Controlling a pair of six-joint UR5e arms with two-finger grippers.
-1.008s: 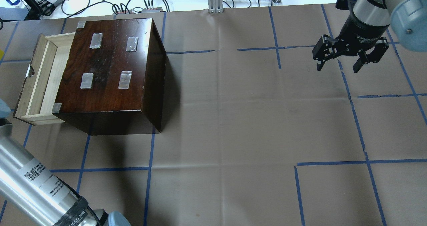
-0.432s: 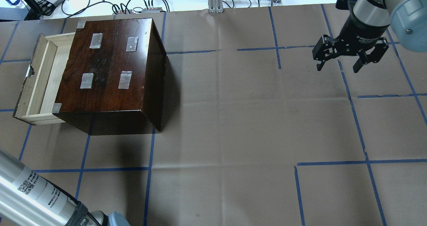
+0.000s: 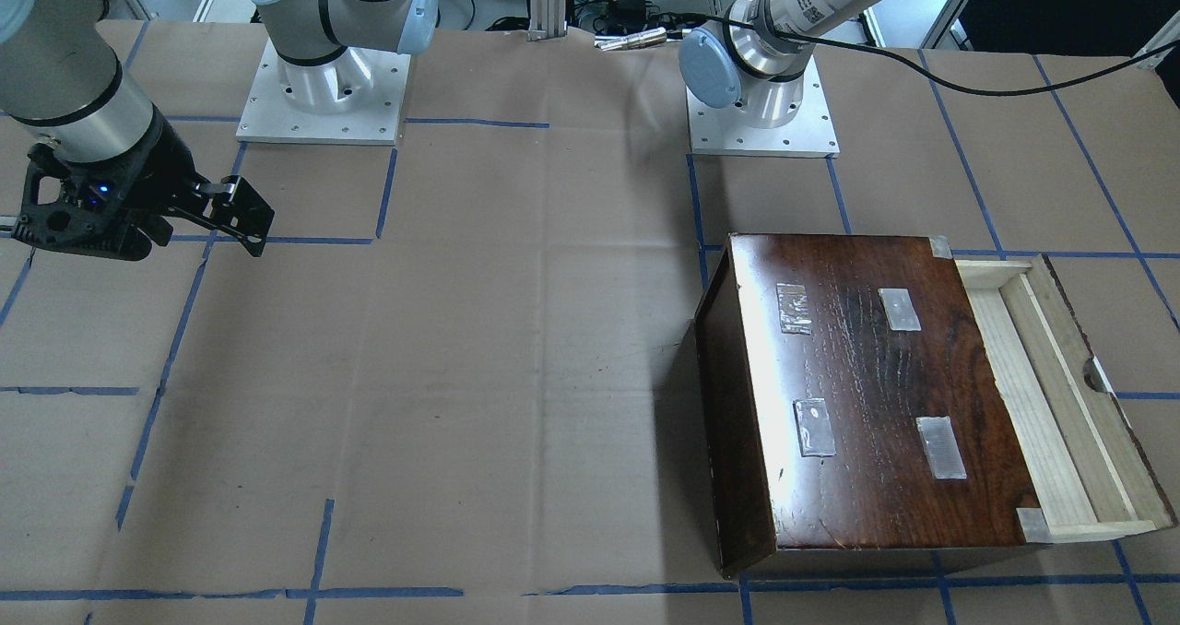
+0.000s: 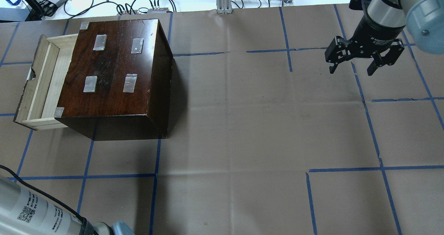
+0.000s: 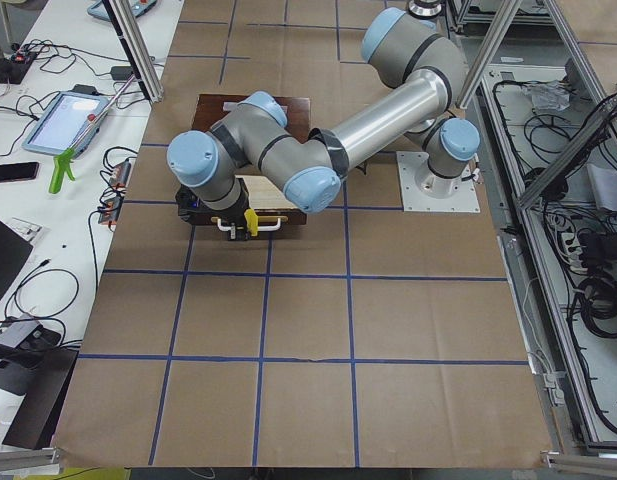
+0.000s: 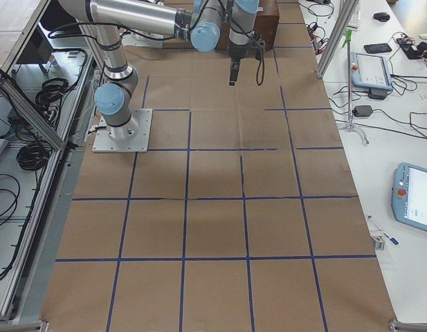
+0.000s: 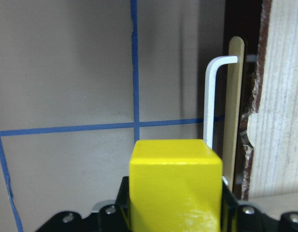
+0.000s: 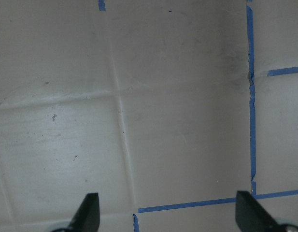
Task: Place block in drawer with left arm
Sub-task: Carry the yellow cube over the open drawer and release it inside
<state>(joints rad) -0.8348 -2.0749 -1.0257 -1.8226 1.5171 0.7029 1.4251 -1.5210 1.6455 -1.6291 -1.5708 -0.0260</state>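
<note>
The yellow block (image 7: 175, 179) sits between the jaws of my left gripper (image 7: 175, 212), which is shut on it. In the left wrist view it hangs over the brown paper just outside the drawer's dark front panel (image 7: 248, 121) and white handle (image 7: 210, 101). The exterior left view shows the block (image 5: 251, 221) at the left gripper (image 5: 236, 224) in front of the box. The pale wooden drawer (image 4: 45, 79) stands pulled out of the dark-brown box (image 4: 114, 68); what shows of its floor is bare. My right gripper (image 4: 351, 71) is open and empty, far to the right.
Blue tape lines cross the brown paper on the table (image 4: 242, 124). Cables and tools lie beyond the table's far edge (image 4: 138, 2). The two arm bases (image 3: 761, 100) stand on plates at the robot's side. Only the left forearm (image 4: 31, 210) shows in the overhead view.
The left forearm has slid down and to the left, towards the corner of the overhead view. The right arm, the box and the drawer have not moved.
</note>
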